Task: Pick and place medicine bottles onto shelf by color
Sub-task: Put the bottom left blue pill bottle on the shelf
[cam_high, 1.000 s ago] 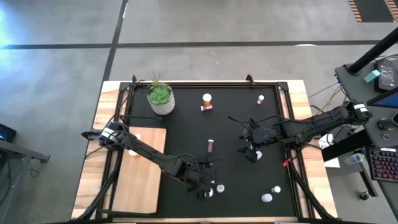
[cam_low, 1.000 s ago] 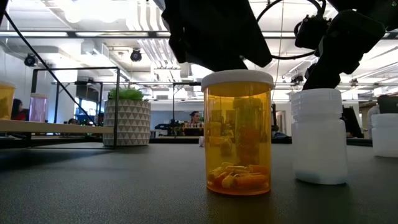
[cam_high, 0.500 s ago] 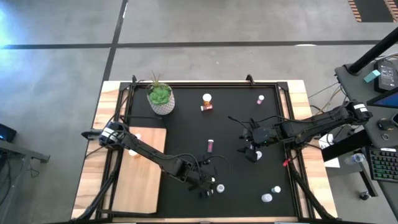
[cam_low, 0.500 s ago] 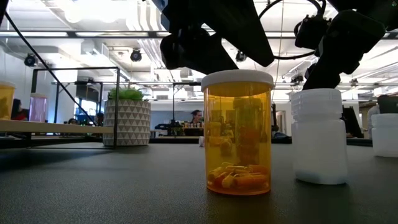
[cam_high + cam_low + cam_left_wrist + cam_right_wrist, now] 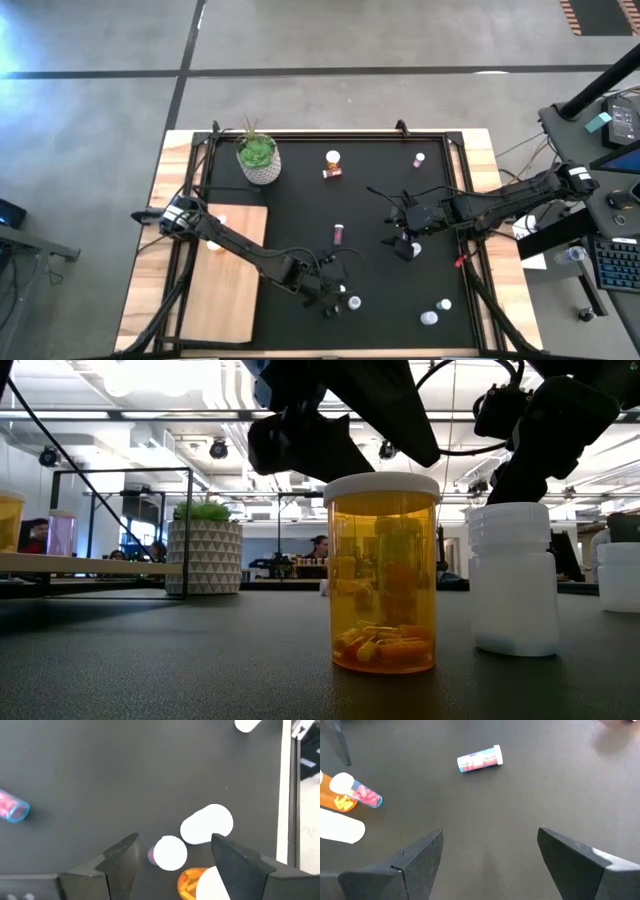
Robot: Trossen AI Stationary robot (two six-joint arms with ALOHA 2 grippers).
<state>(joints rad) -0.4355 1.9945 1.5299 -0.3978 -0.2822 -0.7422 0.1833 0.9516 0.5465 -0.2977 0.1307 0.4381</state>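
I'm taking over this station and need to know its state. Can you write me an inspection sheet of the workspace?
Surface: black mat on a wooden table.
Job's things: medicine bottles scattered on the mat, upright orange bottle nearest the low camera; shelf at the mat's left.
Clutter: potted plant.
Grippers: left pincer open above bottles at the near edge; right pincer open, empty.
Cables: looped along both arms.
Surroundings: concrete floor, desk with keyboard at right.

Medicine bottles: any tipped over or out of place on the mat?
Yes. One pink bottle lies on its side on the black mat; another lies tipped beside an orange bottle. No spilled pills visible.
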